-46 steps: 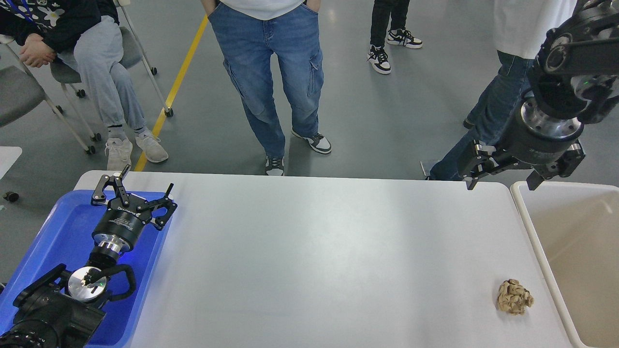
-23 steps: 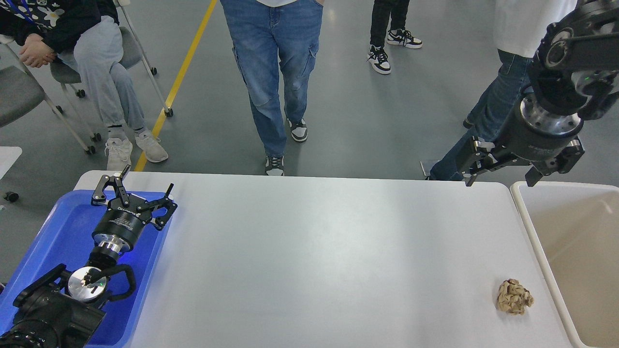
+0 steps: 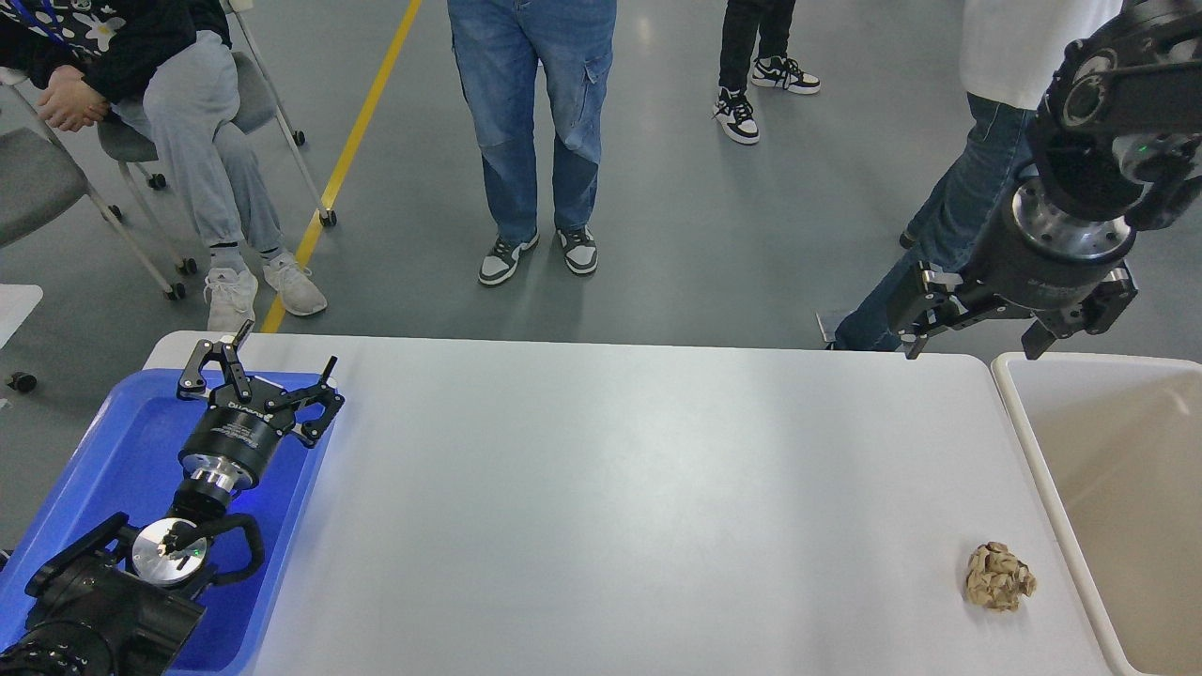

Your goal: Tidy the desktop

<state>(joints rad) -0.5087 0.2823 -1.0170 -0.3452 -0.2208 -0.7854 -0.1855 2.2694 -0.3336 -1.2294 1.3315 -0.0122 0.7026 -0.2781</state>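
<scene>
The desktop [image 3: 620, 488] is a wide white tabletop filling the lower middle of the head view. A crumpled tan paper ball [image 3: 1000, 576] lies on it near the front right. My left gripper [image 3: 272, 361] is open and empty over the far end of the blue tray [image 3: 122, 451] at the left. My right gripper [image 3: 977, 349] is open and empty, held high above the table's far right corner, far above and behind the paper ball.
A beige bin [image 3: 1108, 488] stands against the table's right edge. Several people stand or sit on the grey floor beyond the far edge, one in jeans [image 3: 531, 122] nearest. A chair [image 3: 56, 188] stands at the far left.
The person in jeans has stepped back from the table's far edge. My right gripper has risen very slightly. The left arm and the paper ball have not moved.
</scene>
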